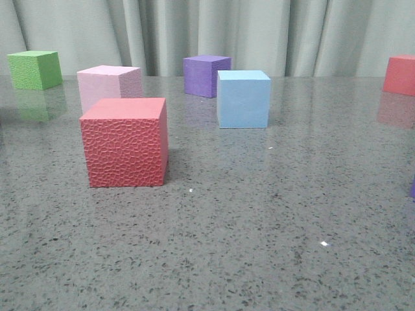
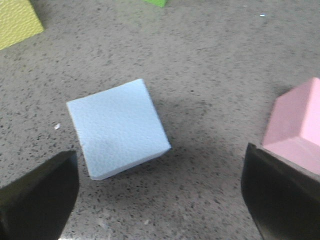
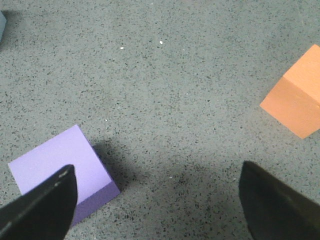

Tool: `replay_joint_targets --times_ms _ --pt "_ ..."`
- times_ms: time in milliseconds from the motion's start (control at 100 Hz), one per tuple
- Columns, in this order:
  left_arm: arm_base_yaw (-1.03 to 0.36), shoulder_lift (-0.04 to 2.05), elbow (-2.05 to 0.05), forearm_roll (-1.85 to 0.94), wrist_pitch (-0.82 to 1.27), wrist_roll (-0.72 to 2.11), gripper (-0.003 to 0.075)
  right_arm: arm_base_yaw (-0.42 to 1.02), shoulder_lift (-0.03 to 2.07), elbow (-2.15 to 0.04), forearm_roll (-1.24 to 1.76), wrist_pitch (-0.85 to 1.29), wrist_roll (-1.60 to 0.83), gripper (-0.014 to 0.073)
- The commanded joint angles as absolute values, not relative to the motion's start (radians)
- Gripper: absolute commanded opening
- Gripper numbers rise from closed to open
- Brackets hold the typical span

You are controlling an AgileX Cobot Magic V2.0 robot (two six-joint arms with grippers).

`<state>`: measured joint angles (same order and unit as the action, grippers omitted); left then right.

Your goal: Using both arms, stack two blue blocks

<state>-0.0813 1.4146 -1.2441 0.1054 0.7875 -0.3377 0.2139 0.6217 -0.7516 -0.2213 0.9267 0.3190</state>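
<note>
One light blue block [image 1: 243, 98] stands on the grey table, right of centre, in the front view. The left wrist view shows a light blue block [image 2: 117, 127] lying on the table ahead of my left gripper [image 2: 160, 200]. That gripper is open and empty, with the block nearer its left finger [image 2: 37, 197]. I cannot tell whether it is the same block. My right gripper [image 3: 157, 200] is open and empty over bare table. No blue block lies between its fingers. Neither gripper shows in the front view.
A red cube [image 1: 124, 142], a pink cube [image 1: 109, 84], a green cube [image 1: 35, 69], a purple cube [image 1: 206, 74] and another red cube [image 1: 400, 74] stand around. A pink cube [image 2: 297, 130] lies by my left gripper's right finger. A lilac cube [image 3: 60, 165] and an orange cube [image 3: 297, 100] flank my right gripper.
</note>
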Motion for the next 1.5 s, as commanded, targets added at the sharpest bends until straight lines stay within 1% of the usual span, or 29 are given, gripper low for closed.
replay_joint_targets --times_ms 0,540,850,1490 --pt "-0.080 1.400 -1.278 0.161 0.725 -0.405 0.0618 0.208 0.621 -0.775 -0.247 0.873 0.309 0.0647" --pt "-0.080 1.491 -1.278 0.262 0.687 -0.554 0.0618 0.208 0.621 -0.775 -0.247 0.870 0.309 0.0647" --pt "-0.071 1.556 -1.278 0.262 0.662 -0.574 0.0618 0.208 0.621 -0.775 -0.247 0.869 0.309 0.0647" --pt "-0.052 1.618 -1.278 0.259 0.620 -0.576 0.0618 0.208 0.621 -0.775 -0.247 0.864 0.309 0.0647"
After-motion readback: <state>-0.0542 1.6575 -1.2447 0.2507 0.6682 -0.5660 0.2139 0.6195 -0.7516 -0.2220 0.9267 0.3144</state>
